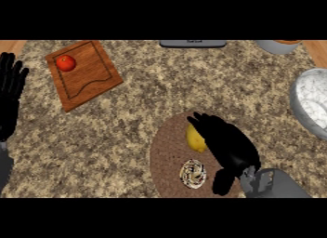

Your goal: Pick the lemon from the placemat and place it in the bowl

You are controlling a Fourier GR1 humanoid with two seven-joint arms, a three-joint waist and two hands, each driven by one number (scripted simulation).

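The yellow lemon (195, 138) lies on the round brown placemat (167, 153) on the speckled counter (146, 102). The right robot hand (225, 142) is right beside it, fingers stretched out and touching it, not curled around it. A small round patterned thing (192, 173) lies on the mat too. The white bowl (317, 109) sits off to the right. The left robot hand (5, 97) rests open at the left edge.

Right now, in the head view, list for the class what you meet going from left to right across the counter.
Left robot hand → cutting board carrying a tomato → lemon on the placemat → right robot hand → bowl.
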